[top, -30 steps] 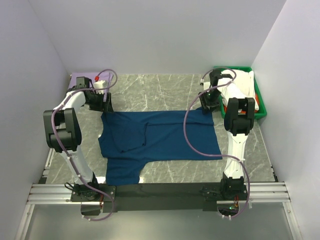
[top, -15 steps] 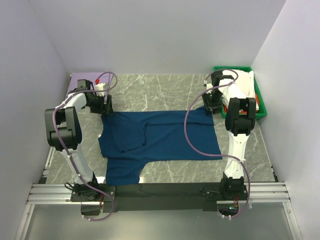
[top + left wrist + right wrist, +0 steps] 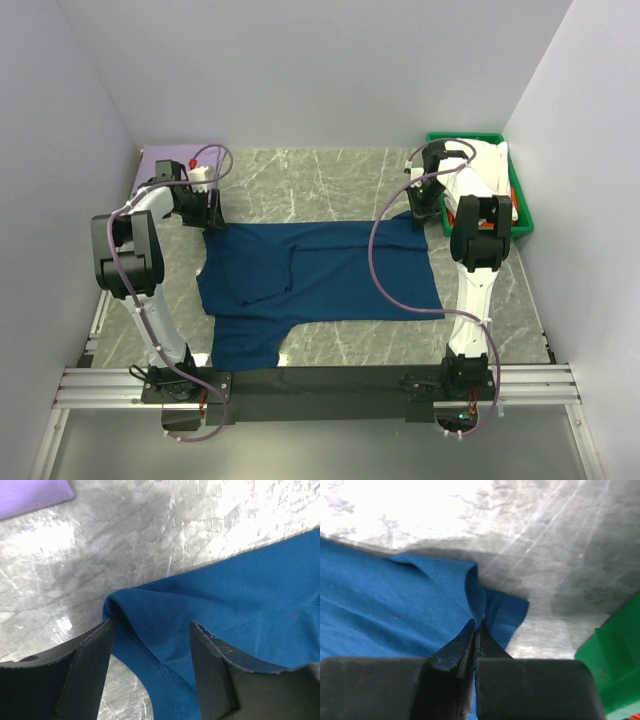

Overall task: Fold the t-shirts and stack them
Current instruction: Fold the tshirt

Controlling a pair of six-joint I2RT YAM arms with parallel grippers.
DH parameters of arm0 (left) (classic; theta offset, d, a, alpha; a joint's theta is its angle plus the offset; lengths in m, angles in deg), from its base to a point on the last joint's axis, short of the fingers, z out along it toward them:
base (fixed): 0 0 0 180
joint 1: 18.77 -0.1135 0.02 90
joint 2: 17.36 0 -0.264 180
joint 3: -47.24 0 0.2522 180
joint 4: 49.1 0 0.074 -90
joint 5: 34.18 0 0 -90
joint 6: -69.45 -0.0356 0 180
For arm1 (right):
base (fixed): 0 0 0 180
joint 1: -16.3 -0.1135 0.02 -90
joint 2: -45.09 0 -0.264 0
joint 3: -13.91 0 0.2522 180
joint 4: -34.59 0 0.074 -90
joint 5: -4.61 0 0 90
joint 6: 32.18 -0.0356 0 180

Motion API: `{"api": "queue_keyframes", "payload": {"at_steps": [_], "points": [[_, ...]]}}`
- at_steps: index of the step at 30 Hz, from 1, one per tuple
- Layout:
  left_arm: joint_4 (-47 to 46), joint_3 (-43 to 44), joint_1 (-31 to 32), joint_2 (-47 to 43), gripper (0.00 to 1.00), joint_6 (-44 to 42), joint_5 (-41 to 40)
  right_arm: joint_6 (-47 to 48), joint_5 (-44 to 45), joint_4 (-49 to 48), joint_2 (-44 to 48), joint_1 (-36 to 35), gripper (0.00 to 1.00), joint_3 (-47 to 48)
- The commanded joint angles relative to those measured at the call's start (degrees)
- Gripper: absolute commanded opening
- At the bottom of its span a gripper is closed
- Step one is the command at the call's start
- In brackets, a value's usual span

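Navy t-shirt (image 3: 320,275) lies spread flat across the middle of the marble table (image 3: 300,185), and all the action is along its far edge. Right gripper (image 3: 476,626) snaps closed: a second ago its jaws stood apart, and now they are pinched tight on the far right corner, with a ridge of cloth bunched up at the tips. Left gripper (image 3: 150,630) is a beat behind. Its jaws are narrower than they were but show a clear gap, straddling the raised fold at the far left corner without clamping it. The shirt itself hasn't shifted in the overhead view. So one corner is secured and the other is not yet; to my eye the fold can't start until the left pinches too. Lavender t-shirt (image 3: 158,160) waits at the table's far left corner, and a white t-shirt (image 3: 495,165) sits in the green bin (image 3: 522,215) on the right.
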Motion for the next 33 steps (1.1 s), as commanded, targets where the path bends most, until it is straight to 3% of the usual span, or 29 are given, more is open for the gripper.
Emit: {"api": "queue_keyframes", "payload": {"at_steps": [1,5,9,12,17,21,24,27,29,30,33], "points": [[-2.34,0.16,-0.93,-3.26,0.66,0.78,0.54,1.02,-3.16,1.82,2.46,0.45,0.0,2.5],[-1.72,1.31,-1.37,-3.18,0.66,0.6,0.54,1.81,-5.54,2.61,2.9,0.45,0.0,2.94],[-2.51,1.92,-1.46,-2.73,0.76,0.43,-0.51,2.6,-7.47,3.4,3.25,2.11,0.0,3.81],[-1.64,3.32,-1.46,-0.89,0.77,0.07,-0.16,3.13,-8.7,3.93,3.25,2.2,0.0,4.34],[-0.76,4.56,-1.37,1.66,0.75,-0.72,1.15,3.31,-8.53,3.93,2.99,2.47,0.0,4.78],[-0.14,5.0,-1.46,2.8,0.71,-0.98,2.21,2.25,-2.94,2.88,2.55,2.47,0.0,4.43],[0.39,5.18,-1.46,3.77,0.64,-0.98,2.56,1.29,0.59,2.88,2.11,2.47,0.21,4.09],[0.12,4.91,-1.46,3.95,0.58,-0.98,2.39,0.23,3.76,1.03,2.72,2.47,0.33,2.77],[0.39,5.17,-1.46,4.39,0.53,-0.98,2.3,-0.03,5.18,0.33,2.64,2.47,0.35,2.68],[0.56,5.35,-1.46,4.65,0.51,-0.98,2.39,-0.47,5.61,0.07,2.46,2.38,0.4,2.67],[0.83,5.7,-1.46,5.18,0.47,-0.81,2.47,-0.74,5.71,-0.02,1.23,2.38,0.41,3.46]]}}
